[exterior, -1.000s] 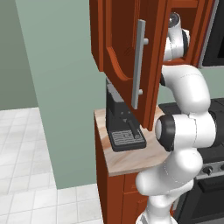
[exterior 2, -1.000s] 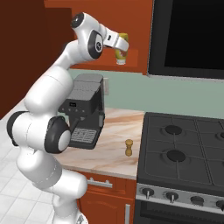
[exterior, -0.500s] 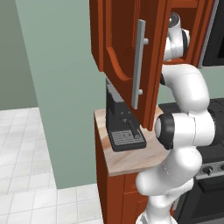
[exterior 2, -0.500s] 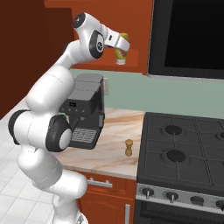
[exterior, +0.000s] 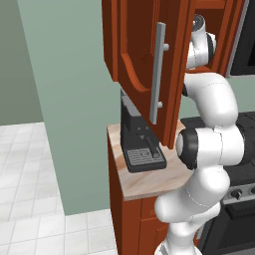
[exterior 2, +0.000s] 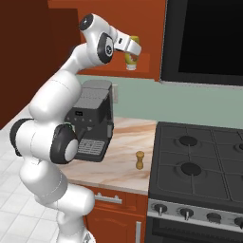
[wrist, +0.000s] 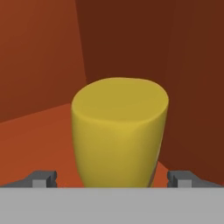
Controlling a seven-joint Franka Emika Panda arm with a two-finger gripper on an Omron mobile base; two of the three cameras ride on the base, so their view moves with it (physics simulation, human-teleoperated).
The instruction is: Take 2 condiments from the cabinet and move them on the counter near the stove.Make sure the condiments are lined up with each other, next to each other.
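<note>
Inside the reddish cabinet [wrist: 39, 65], frame centre, the yellow bottle [wrist: 119, 135] is sitting between the gripper [wrist: 112, 178]'s spread fingertips, seemingly awaiting a grasp.

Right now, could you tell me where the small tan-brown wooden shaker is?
In the right base view the small tan-brown wooden shaker stands upright on the light beige counter, between the black coffee machine and the black stove.

One yellow bottle [wrist: 119, 135], one wooden shaker [exterior 2: 139, 160], one coffee machine [exterior 2: 92, 121], seemingly four burners [exterior 2: 188, 141].
</note>
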